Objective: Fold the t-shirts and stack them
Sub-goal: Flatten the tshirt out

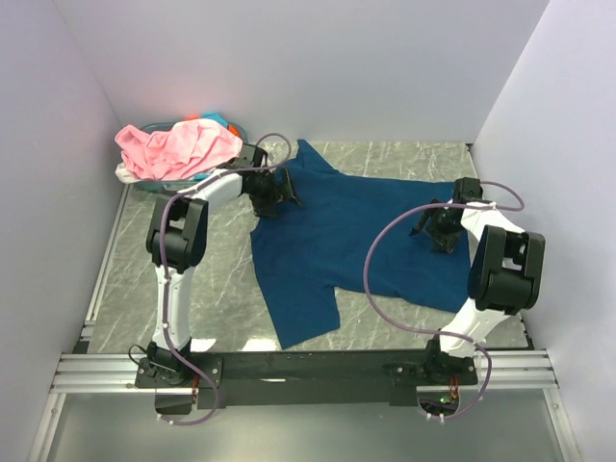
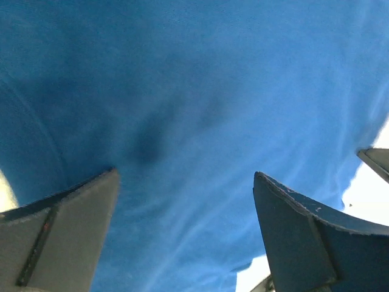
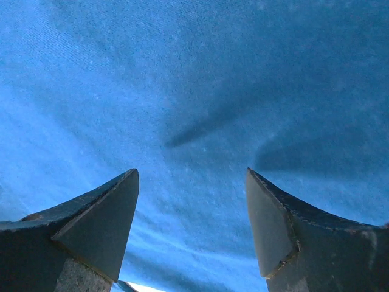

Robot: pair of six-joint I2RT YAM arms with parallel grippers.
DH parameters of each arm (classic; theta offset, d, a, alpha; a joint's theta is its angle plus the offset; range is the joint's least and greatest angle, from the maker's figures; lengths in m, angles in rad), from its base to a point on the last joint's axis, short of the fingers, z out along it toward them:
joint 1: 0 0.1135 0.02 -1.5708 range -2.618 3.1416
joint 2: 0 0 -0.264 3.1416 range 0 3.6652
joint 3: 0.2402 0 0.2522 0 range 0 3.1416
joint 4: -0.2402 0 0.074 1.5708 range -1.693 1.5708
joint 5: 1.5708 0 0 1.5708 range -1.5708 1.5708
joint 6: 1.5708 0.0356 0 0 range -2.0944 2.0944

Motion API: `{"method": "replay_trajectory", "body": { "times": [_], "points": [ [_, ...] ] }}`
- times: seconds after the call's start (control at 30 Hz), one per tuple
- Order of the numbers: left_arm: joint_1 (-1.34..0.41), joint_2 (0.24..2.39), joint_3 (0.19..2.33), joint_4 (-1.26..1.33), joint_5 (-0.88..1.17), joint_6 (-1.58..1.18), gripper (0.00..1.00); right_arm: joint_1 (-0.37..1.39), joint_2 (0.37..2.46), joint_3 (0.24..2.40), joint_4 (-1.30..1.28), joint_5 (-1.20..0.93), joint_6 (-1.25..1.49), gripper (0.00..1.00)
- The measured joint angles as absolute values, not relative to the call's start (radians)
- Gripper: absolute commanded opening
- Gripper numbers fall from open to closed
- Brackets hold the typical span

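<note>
Shirts: navy t-shirt (image 1: 356,241) lies spread flat on marble table (image 1: 217,279), centre to right, one sleeve toward far wall, another toward near edge, while pink t-shirt (image 1: 178,149) is heaped in teal basket (image 1: 159,126) at far-left corner. L gripper (image 1: 274,197) sits over navy t-shirt's far-left edge, its fingers (image 2: 61,231) apart w/ only blue cloth btwn them, nothing pinched. R gripper (image 1: 435,231) is over the shirt's right part, fingers (image 3: 91,231) likewise spread wide, gripping nothing; whether either touches the cloth, can't tell.
</note>
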State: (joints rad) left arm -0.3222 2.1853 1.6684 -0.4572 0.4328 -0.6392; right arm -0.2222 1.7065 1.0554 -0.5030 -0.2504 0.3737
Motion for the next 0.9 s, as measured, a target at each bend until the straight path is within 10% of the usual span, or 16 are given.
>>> {"method": "replay_trajectory", "body": {
  "times": [0.9],
  "points": [
    [-0.261, 2.437, 2.056, -0.509, 0.385, -0.637, 0.99, -0.192, 1.963, 1.355, -0.616, -0.271, 0.404, 0.76]
  ]
}}
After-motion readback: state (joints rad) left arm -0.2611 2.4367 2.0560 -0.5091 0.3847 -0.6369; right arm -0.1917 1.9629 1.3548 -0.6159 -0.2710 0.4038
